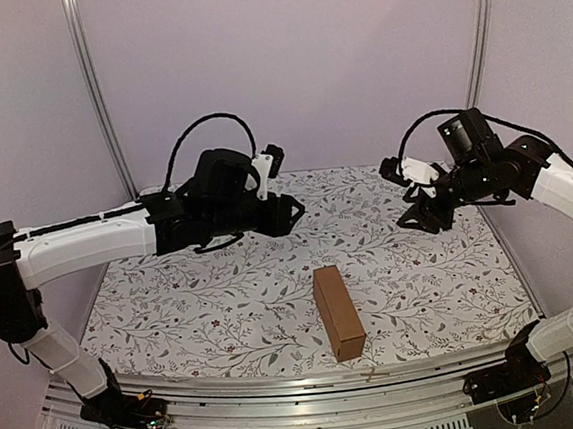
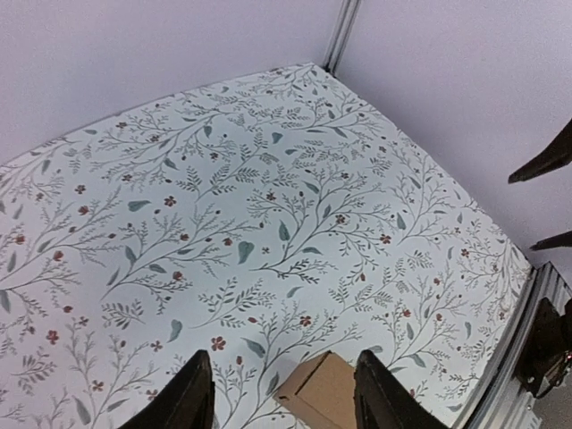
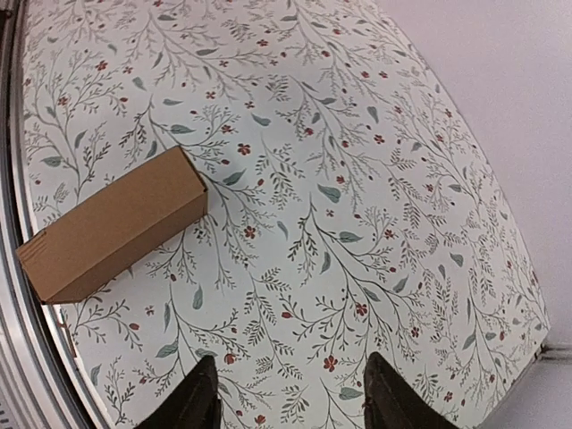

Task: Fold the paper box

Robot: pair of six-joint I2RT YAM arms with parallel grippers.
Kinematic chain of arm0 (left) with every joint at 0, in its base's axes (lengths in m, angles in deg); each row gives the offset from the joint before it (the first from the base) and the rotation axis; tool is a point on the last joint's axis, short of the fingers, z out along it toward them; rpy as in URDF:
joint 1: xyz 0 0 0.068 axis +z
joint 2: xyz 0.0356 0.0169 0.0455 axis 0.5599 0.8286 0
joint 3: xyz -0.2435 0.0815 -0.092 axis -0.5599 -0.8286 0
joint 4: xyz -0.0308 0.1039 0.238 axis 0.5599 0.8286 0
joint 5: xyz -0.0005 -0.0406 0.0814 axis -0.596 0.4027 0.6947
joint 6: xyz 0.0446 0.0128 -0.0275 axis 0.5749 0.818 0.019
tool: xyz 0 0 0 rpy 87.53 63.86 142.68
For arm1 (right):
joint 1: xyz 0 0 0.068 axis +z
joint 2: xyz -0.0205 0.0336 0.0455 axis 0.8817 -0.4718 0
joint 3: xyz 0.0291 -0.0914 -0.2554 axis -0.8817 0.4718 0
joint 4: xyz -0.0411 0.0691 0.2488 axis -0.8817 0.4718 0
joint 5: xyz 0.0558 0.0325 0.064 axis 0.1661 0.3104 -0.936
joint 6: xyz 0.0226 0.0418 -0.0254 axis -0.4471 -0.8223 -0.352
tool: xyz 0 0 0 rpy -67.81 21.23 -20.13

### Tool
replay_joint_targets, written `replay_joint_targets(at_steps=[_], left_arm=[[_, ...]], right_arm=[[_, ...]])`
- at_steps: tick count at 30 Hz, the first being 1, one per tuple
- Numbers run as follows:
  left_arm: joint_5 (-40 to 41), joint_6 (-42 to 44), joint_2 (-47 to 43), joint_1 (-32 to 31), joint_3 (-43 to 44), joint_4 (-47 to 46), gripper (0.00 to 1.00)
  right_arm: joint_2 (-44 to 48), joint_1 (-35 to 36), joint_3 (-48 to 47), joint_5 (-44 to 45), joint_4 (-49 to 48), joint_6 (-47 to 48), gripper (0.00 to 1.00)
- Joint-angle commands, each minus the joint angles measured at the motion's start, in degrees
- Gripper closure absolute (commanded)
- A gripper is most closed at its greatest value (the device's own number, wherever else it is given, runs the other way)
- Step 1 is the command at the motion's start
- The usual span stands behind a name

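Since the paper box (image 1: 338, 311) already reads as a closed, elongated brown carton, the folding itself looks done or all but done. It lies flat on one long side on the floral surface (image 1: 172, 285), close to the near edge, roughly midway between the two arm bases, one short end toward the rail and the other toward the back wall.

Left gripper (image 2: 282, 354): fingers spread, nothing between them, only cloth and a corner of the carton far below. It hovers high, behind and left of the box, not touching.

Right gripper (image 3: 289, 357): fingers spread too, empty, hanging over open cloth to the right of the box, well apart from it.

Step in hand, as I judge it: the hands-off end of the task, box set down, both arms standing clear. The end facing the rail looks shut in the right wrist view. The far end I cannot tell; no view shows it squarely.

Next move calls for:
- if the far flap is untucked, one gripper to steady the long side while the other pushes the flap in
- if it is shut, just pulling both arms clear without clipping the carton, which sits near the edge and would slide easily on cloth.
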Motion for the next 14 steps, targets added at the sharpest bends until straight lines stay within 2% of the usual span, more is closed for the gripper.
replay_joint_targets(at_steps=[1,2,3,5,8,14], left_arm=[[16.9,5.1,-6.7,0.8,-0.8,15.8,0.28],[21.8,4.0,-8.5,1.1,-1.8,17.0,0.14],[23.6,3.2,-10.4,1.6,-3.9,17.5,0.03],[23.2,4.0,-13.9,2.7,-8.6,16.5,0.01],[22.9,6.5,-16.6,3.5,-12.9,15.2,0.01],[24.6,8.8,-17.5,3.6,-13.4,17.5,0.01]], right_arm=[[5.6,-7.1,5.2,5.0,-9.8,-12.2,0.29],[6.6,-9.0,7.2,7.0,-11.8,-14.4,0.11],[7.1,-10.9,9.3,8.8,-14.3,-18.0,0.02],[7.7,-14.3,13.4,13.0,-19.8,-22.7,0.01],[6.6,-15.2,15.2,18.1,-25.2,-29.2,0.01],[5.7,-15.3,17.5,17.4,-28.1,-28.9,0.01]])
